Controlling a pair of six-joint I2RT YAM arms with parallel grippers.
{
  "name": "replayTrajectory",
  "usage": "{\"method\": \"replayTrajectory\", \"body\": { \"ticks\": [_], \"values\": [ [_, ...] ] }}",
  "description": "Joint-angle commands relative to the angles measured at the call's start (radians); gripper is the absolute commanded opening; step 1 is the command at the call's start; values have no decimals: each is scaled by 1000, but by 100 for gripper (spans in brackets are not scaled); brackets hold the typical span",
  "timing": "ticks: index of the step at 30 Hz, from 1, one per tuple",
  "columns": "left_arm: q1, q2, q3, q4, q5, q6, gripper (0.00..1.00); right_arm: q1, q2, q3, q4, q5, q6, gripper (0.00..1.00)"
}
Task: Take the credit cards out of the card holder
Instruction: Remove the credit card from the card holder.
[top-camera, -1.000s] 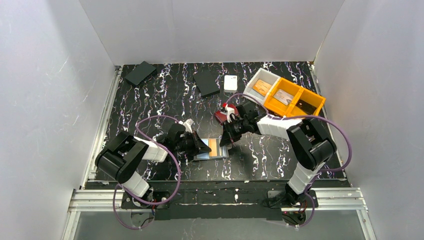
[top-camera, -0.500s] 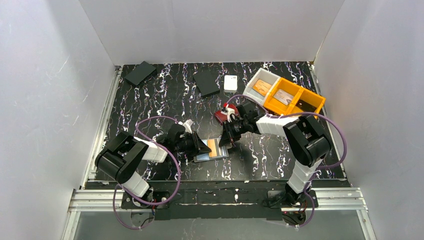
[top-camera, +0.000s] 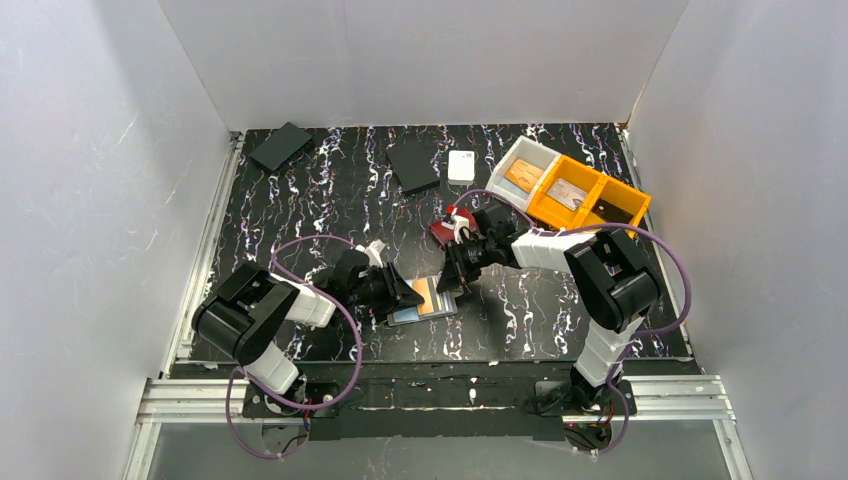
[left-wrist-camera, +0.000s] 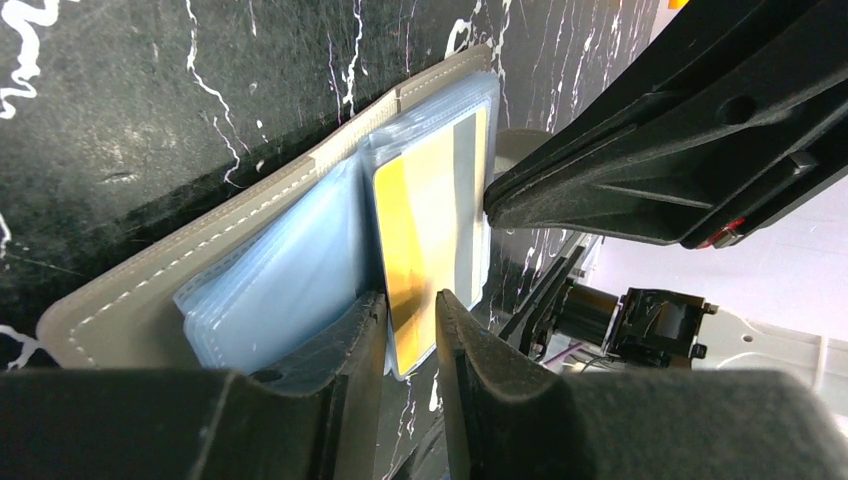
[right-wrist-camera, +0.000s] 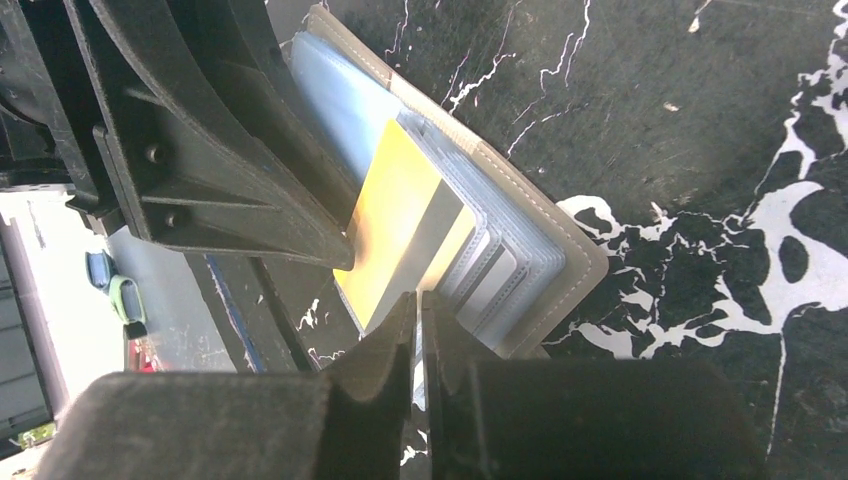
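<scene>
Card: a thin orange credit card (left-wrist-camera: 425, 225) is being left jutting from the small grey folding card holder (left-wrist-camera: 150, 295), which lies open on the black marbled table (top-camera: 330, 190).
Left gripper (left-wrist-camera: 410, 297): fingers are being eased apart around the card's end, looser than a second ago.
Right gripper (right-wrist-camera: 418, 298): fingers are being held nearly together, apparently pinching its other edge.
Meaning: the pull is probably being passed rightward.

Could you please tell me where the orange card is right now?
In the top view the orange card lies in the open holder near the table's front centre, between the left gripper and the right gripper.
</scene>
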Motion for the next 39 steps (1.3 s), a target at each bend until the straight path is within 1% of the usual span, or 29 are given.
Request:
{"method": "replayTrajectory", "body": {
  "ticks": [1, 4, 7, 9, 11, 15, 23, 33, 39],
  "values": [
    [-7, 27, -18, 48, 10, -34, 23, 13, 56, 3, -35, 53, -23, 11],
    [-7, 51, -15, 74, 14, -52, 23, 13, 70, 9, -34, 35, -19, 3],
    [-7, 71, -15, 94, 10, -66, 21, 13, 78, 11, -38, 36, -21, 1],
    [-7, 84, -17, 101, 5, -71, 12, 13, 81, 11, -38, 38, -22, 1],
    [-7, 94, -19, 106, 1, -71, 0, 13, 85, 12, -43, 39, -24, 1],
    [-5, 87, -30, 112, 1, -54, 0, 13, 87, 17, -57, 59, -37, 1],
    [36, 49, -97, 114, 16, -8, 0, 13, 105, 41, -140, 156, -100, 2],
    [74, 27, -155, 116, 31, 11, 0, 14, 116, 51, -160, 193, -119, 3],
    [81, 19, -171, 116, 41, 10, 0, 13, 105, 46, -157, 200, -123, 11]
  ]
}}
